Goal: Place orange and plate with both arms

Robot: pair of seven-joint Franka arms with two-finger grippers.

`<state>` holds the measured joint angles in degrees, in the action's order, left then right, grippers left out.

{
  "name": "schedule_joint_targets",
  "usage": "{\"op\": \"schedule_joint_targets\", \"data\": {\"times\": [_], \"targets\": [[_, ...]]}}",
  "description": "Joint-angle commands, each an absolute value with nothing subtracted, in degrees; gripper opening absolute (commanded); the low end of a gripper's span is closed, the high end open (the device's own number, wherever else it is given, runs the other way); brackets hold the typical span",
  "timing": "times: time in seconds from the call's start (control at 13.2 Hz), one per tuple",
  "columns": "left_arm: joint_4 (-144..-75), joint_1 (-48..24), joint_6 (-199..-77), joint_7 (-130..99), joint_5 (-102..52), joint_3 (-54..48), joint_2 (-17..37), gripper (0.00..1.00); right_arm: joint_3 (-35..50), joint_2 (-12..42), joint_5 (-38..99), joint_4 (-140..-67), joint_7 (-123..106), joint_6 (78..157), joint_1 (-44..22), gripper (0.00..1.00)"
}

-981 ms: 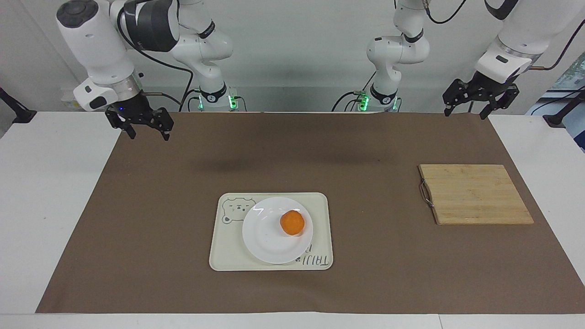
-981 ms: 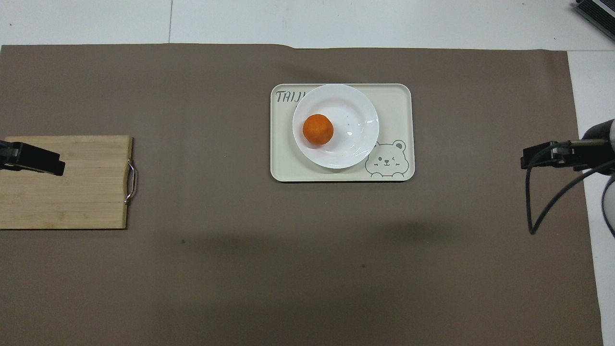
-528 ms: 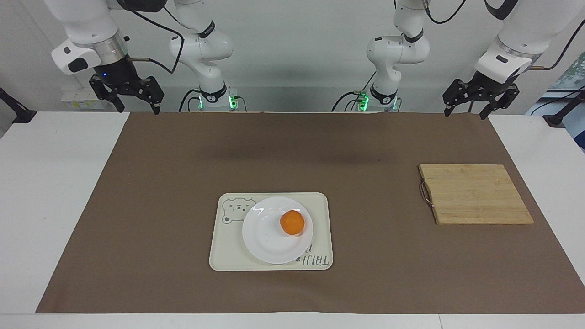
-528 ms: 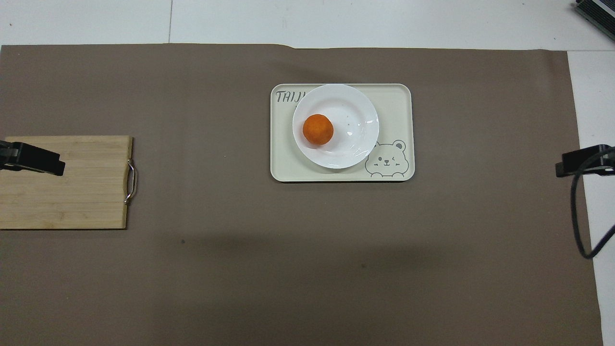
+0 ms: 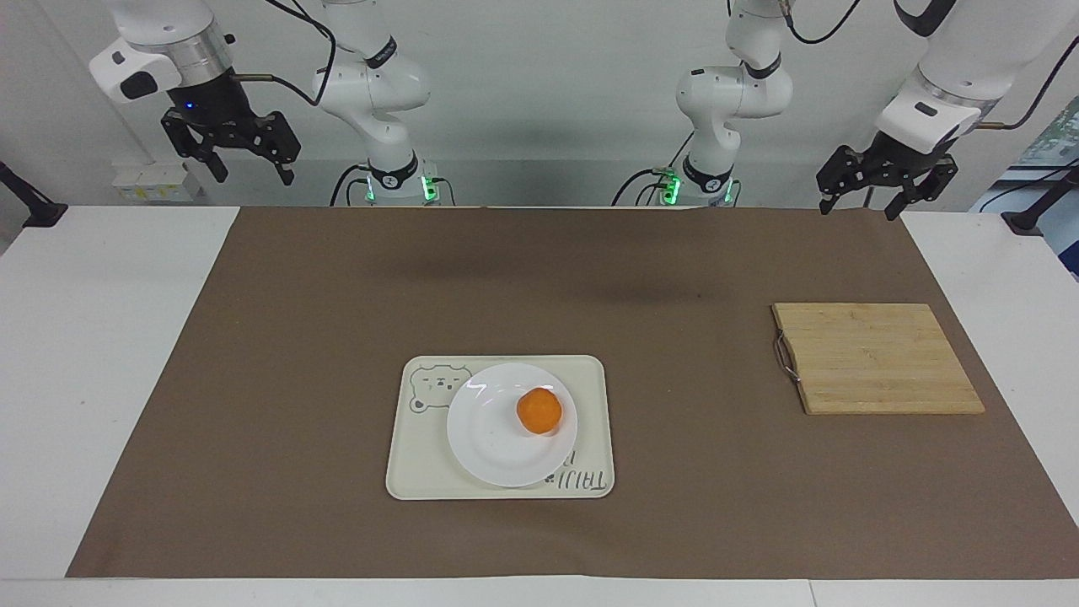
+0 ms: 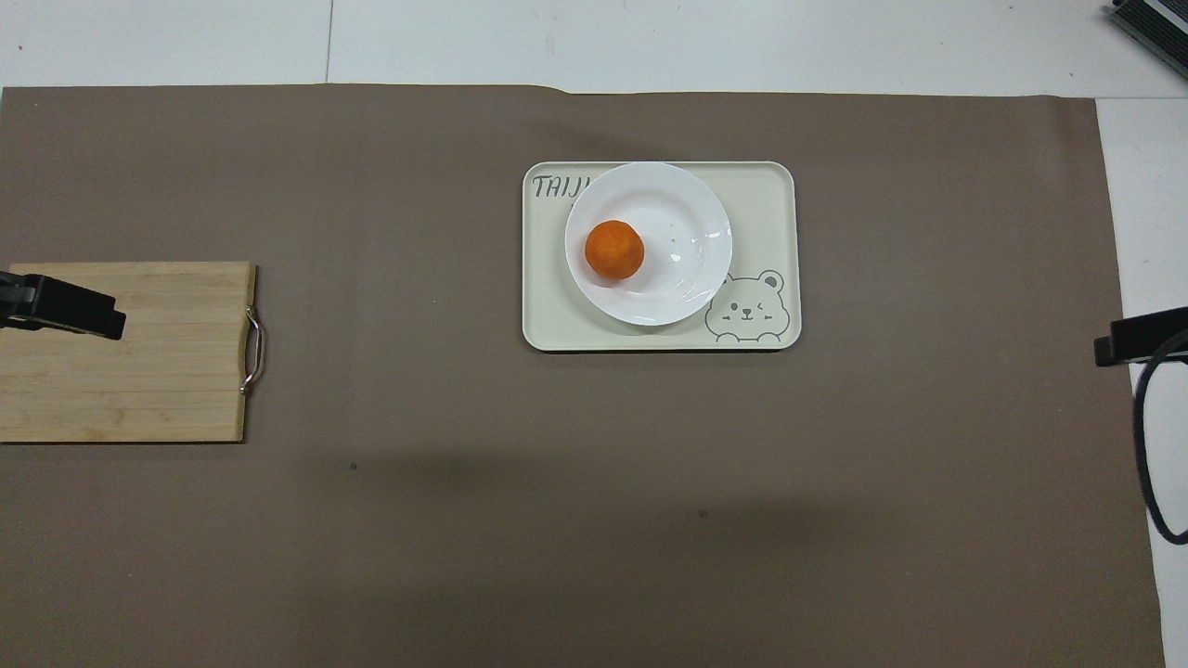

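The orange (image 5: pixel 539 410) (image 6: pixel 613 250) rests on the white plate (image 5: pixel 493 438) (image 6: pixel 682 241). The plate stands on a cream tray (image 5: pixel 421 464) (image 6: pixel 761 199) with a bear drawing, in the middle of the brown mat. My right gripper (image 5: pixel 253 173) (image 6: pixel 1137 336) hangs open and empty, high over the mat's edge at the right arm's end. My left gripper (image 5: pixel 858 211) (image 6: pixel 60 311) waits open and empty over the cutting board at the left arm's end. Neither gripper is close to the tray.
A bamboo cutting board (image 5: pixel 877 358) (image 6: pixel 158 371) with a metal handle lies on the mat toward the left arm's end. The brown mat (image 5: pixel 295 379) covers most of the white table.
My right gripper has risen and drawn back toward its own base, away from the mat. The left arm, orange, plate and tray have not moved.
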<state>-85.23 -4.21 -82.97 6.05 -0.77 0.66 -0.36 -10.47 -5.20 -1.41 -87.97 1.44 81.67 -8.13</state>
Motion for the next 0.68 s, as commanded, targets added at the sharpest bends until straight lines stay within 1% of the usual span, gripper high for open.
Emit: {"op": "schedule_joint_targets", "data": {"times": [0.0, 0.6], "targets": [[-84.99, -4.39, -81.74, 5.54, 0.09, 0.79, -0.79, 1.00, -10.11, -5.80, -1.23, -88.77, -0.09, 81.56, -8.00, 1.00], [-84.99, -4.48, -82.18, 5.63, 0.18, 0.79, -0.79, 1.00, -9.93, -5.71, -1.14, -88.59, -0.97, 81.65, -8.26, 1.00]]}}
